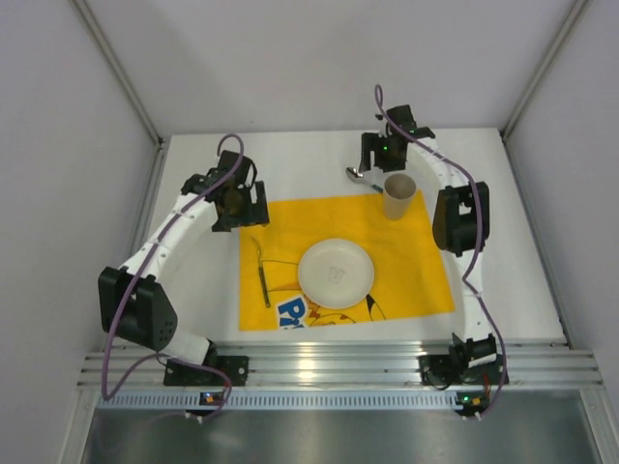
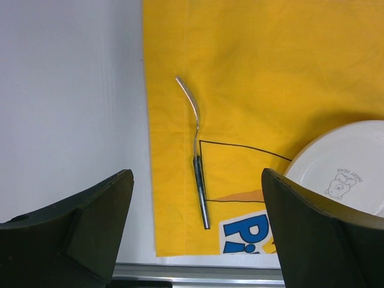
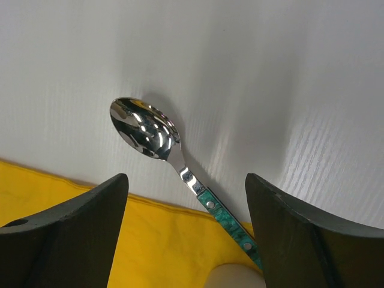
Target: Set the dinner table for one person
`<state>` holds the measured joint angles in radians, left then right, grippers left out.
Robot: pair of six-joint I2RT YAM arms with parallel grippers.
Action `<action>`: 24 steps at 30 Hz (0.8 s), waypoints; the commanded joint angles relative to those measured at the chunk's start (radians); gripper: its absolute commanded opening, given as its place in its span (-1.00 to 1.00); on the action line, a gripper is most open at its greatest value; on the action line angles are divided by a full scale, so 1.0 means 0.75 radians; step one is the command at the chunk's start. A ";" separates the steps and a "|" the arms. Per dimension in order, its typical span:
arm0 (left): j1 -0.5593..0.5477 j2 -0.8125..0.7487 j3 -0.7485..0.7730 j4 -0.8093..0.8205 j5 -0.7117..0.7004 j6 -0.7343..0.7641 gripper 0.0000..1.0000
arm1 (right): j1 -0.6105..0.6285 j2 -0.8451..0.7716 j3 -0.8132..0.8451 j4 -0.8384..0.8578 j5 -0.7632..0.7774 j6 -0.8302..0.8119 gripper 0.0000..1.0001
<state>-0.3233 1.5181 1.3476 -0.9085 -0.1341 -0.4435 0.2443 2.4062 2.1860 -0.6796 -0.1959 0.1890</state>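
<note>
- You see the left gripper (image 2: 197, 177) with its fingers standing wide apart.
- A thin metal utensil (image 2: 197, 150) (dark handle toward the rail (image 2: 198, 273)) lies on the yellow cloth (image 2: 270, 78), near its left edge.
- A white plate (image 2: 348, 162) shows at right.

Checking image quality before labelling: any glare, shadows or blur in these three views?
Top external: bright glare patch on the aluminium rail, otherwise even light. Left wrist: metal utensil sharp on the yellow cloth, no glare. Right wrist: spoon bowl mirrors bright highlights and throws soft fanned shadows on the white table.
</note>
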 commanded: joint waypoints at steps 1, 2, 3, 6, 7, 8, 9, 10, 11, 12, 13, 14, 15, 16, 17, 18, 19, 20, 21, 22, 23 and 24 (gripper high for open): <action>0.020 -0.067 -0.052 -0.049 -0.069 -0.014 0.86 | -0.007 -0.030 -0.012 -0.018 0.022 -0.092 0.59; 0.020 -0.069 -0.058 -0.049 -0.069 -0.016 0.86 | -0.007 -0.030 -0.029 -0.020 0.036 -0.101 0.59; 0.024 -0.073 -0.062 -0.051 -0.069 -0.018 0.86 | -0.007 -0.034 -0.039 -0.024 0.040 -0.119 0.58; 0.024 -0.079 -0.079 -0.051 -0.061 -0.024 0.86 | 0.012 -0.052 -0.114 -0.037 0.077 -0.156 0.57; 0.026 -0.077 -0.081 -0.049 -0.058 -0.024 0.86 | 0.020 -0.056 -0.137 -0.037 0.085 -0.162 0.57; 0.026 -0.079 -0.083 -0.047 -0.052 -0.026 0.86 | 0.038 -0.062 -0.178 -0.037 0.108 -0.168 0.55; 0.028 -0.079 -0.089 -0.045 -0.048 -0.024 0.86 | 0.046 -0.065 -0.196 -0.037 0.112 -0.178 0.54; 0.028 -0.079 -0.091 -0.045 -0.044 -0.024 0.86 | 0.055 -0.063 -0.209 -0.039 0.118 -0.180 0.53; 0.028 -0.079 -0.093 -0.042 -0.038 -0.020 0.86 | 0.077 -0.046 -0.219 -0.041 0.142 -0.182 0.51; 0.030 -0.077 -0.097 -0.042 -0.028 -0.016 0.86 | 0.085 -0.038 -0.217 -0.043 0.153 -0.185 0.48; 0.030 -0.077 -0.097 -0.044 -0.026 -0.008 0.86 | 0.091 -0.026 -0.213 -0.047 0.159 -0.185 0.45; 0.032 -0.077 -0.097 -0.051 -0.022 -0.004 0.86 | 0.104 0.005 -0.193 -0.051 0.189 -0.185 0.36; 0.032 -0.075 -0.097 -0.053 -0.020 0.010 0.86 | 0.110 0.019 -0.182 -0.057 0.210 -0.185 0.26; 0.034 -0.077 -0.097 -0.057 -0.020 0.016 0.86 | 0.114 0.035 -0.162 -0.061 0.242 -0.185 0.13; 0.036 -0.077 -0.097 -0.059 -0.026 0.025 0.86 | 0.118 0.062 -0.156 -0.063 0.255 -0.185 -0.10; 0.040 -0.079 -0.095 -0.063 -0.028 0.039 0.86 | 0.122 0.072 -0.152 -0.069 0.289 -0.189 -0.20; 0.044 -0.079 -0.095 -0.065 -0.028 0.045 0.86 | 0.126 0.081 -0.149 -0.074 0.322 -0.191 -0.28; 0.051 -0.081 -0.095 -0.065 -0.030 0.053 0.86 | 0.128 0.089 -0.141 -0.080 0.337 -0.195 -0.48; 0.065 -0.079 -0.093 -0.067 -0.032 0.059 0.86 | 0.130 0.093 -0.135 -0.082 0.349 -0.197 -0.59; 0.071 -0.079 -0.093 -0.063 -0.026 0.068 0.86 | 0.132 0.097 -0.121 -0.084 0.365 -0.197 -0.66; 0.085 -0.077 -0.093 -0.063 -0.022 0.072 0.86 | 0.132 0.105 -0.117 -0.086 0.372 -0.195 -0.79; 0.089 -0.075 -0.093 -0.059 -0.016 0.076 0.86 | 0.134 0.107 -0.111 -0.088 0.376 -0.193 -0.84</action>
<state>-0.2764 1.4837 1.2804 -0.9443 -0.1501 -0.4149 0.3267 2.4207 2.0892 -0.6895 0.0345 0.0380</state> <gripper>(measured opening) 0.929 0.123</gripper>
